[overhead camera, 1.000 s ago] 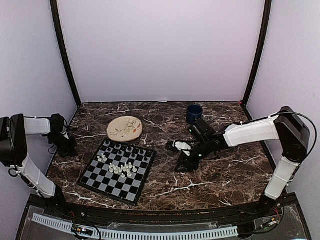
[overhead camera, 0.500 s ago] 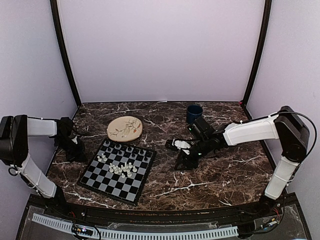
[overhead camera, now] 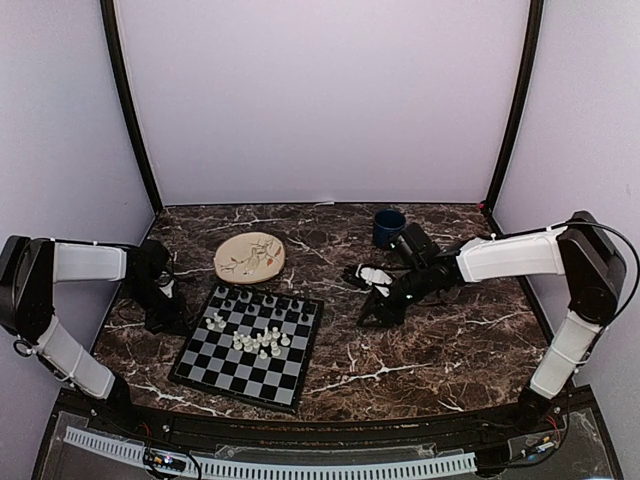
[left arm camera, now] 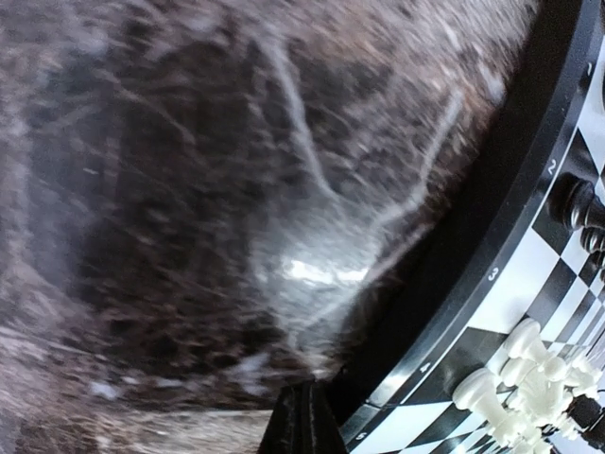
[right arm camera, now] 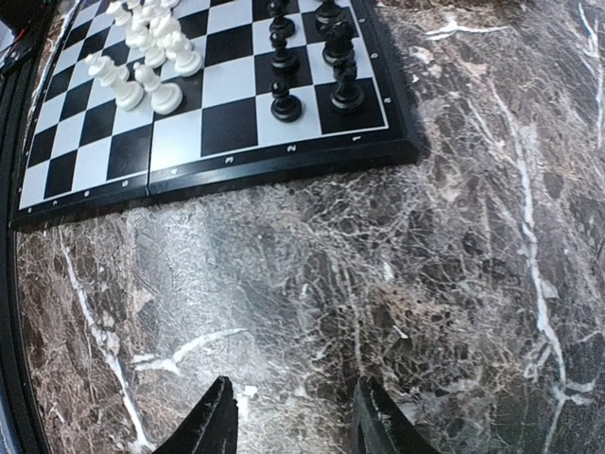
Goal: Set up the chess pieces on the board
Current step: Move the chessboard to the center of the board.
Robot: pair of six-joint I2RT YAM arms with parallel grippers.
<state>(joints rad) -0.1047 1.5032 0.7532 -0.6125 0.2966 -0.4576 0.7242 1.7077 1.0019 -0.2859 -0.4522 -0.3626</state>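
My left gripper [left arm camera: 302, 421] is resting with its fingers pressed together. The board [left arm camera: 449, 293] is lying just to its right, and its black rim seems to be touching my fingertips, though blur is hiding the contact. My right gripper [right arm camera: 295, 426] is hanging half spread and empty, with the board's edge ahead and well apart. Farther ahead, the black pieces [right arm camera: 285, 99] are standing in two rows, and the cream pieces [right arm camera: 166, 93] are huddling to their left. My left hand is sitting nearer.

Polished brown marble-look table [right arm camera: 454, 284] with white veins; smooth, glossy board [right arm camera: 227, 123]; shiny plastic-looking chess pieces [right arm camera: 166, 95]; matt beige plate [overhead camera: 249, 256].
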